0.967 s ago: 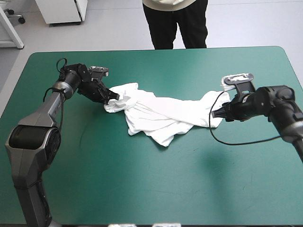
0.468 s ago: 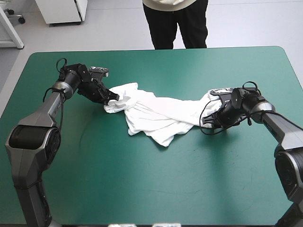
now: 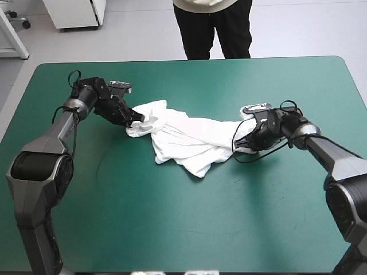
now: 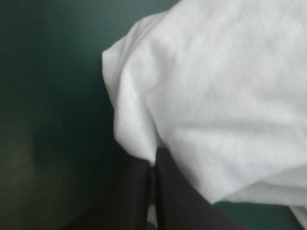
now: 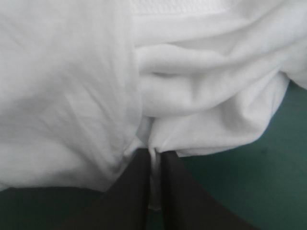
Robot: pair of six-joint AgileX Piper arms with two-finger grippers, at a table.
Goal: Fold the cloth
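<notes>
Over on the left side, the left gripper (image 3: pixel 136 119) has its black fingers (image 4: pixel 132 201) pinched together on an edge of the T-shirt (image 3: pixel 189 140). A white fold comes out right at the fingertips and the rest bunches up ahead of them. The shirt is a rumpled strip lying on the teal-green cover (image 3: pixel 172 217) between the two grippers, nowhere near flat. At the other end the right gripper (image 3: pixel 236 144) is clamped on cloth too, with a sliver of white between its tips and heaped folds just ahead. My take: this is the spread-it-out step, so both pinches need to be firm, lift together and pull apart evenly. If one side tugs harder, I'd guess that thin bite slips out or the twist in the middle tightens.
</notes>
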